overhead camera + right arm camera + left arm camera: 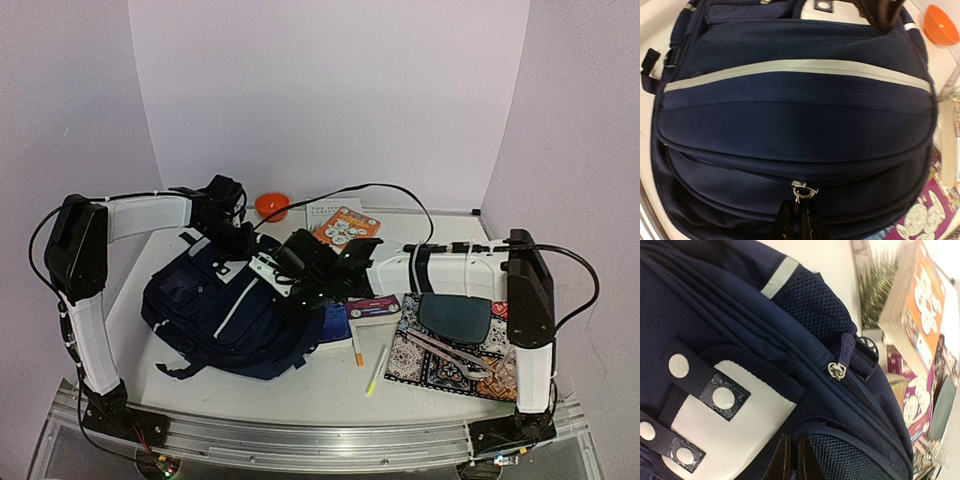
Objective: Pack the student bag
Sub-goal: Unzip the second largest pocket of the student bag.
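The student bag [215, 305], navy with pale trim, lies on the table's left half. My left gripper [238, 240] is at its far top end. In the left wrist view that gripper [792, 440] is shut, pinching navy fabric at the seam beside a mesh pocket [850, 460]. My right gripper [284, 282] reaches over the bag from the right. In the right wrist view it [799, 204] is shut on the pull hanging from a silver zip slider [803, 189] on a closed zip line. A second slider with a navy pull [845, 351] shows in the left wrist view.
Right of the bag lie an orange-covered book [347, 226], a purple book [373, 306], an orange pen [355, 346] and a pale yellow pen [376, 370]. A patterned mat [425, 368] carries a dark pouch [455, 315] and metal utensils. An orange bowl [272, 205] stands at the back.
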### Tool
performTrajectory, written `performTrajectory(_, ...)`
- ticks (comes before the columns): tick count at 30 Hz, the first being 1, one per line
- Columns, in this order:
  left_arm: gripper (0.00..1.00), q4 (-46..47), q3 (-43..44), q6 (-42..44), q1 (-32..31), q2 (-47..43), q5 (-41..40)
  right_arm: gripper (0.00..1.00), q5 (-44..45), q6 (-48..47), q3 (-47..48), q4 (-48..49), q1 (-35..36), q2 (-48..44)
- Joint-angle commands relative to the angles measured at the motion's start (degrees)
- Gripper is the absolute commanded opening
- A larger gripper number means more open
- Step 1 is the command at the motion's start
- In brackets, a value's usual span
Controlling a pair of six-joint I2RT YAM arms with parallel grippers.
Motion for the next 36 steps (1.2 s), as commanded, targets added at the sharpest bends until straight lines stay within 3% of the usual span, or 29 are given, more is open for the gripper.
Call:
performTrajectory(1, 0.00, 17.5, -0.8, -8.2, 4.5, -4.5, -12.3, 0.00, -9.7, 3.5, 5.7, -7.8, 7.7, 3.4)
performTrajectory(10, 0.00, 22.6, -4.2, -13.3, 4.2, -7.1, -10.9, 0.00, -3.3, 5.4, 1.0, -8.3, 7.9, 2.3)
performTrajectory(15, 0.01, 23.4, -5.5, -11.2, 3.6, -8.9, -9.0, 0.00, -1.9, 7.5, 0.4, -8.3, 6.5, 1.8)
performTrajectory(26, 0.48, 14.4, -11.9, 4.0, 3.5, -17.7, -5.5, 0.00, 2.2, 6.5, -3.0, -8.2, 4.1, -2.7)
performTrajectory(31, 0.53, 10.6, -16.8, 5.0, 2.5, -22.8, -5.1, 0.01, -4.7, 7.2, -1.7, -8.2, 3.7, -3.1)
performTrajectory(36, 0.56, 9.9, -24.4, 1.7, 0.6, -28.0, -5.7, 0.13, -8.9, 9.0, -2.4, -8.2, 2.9, -3.0)
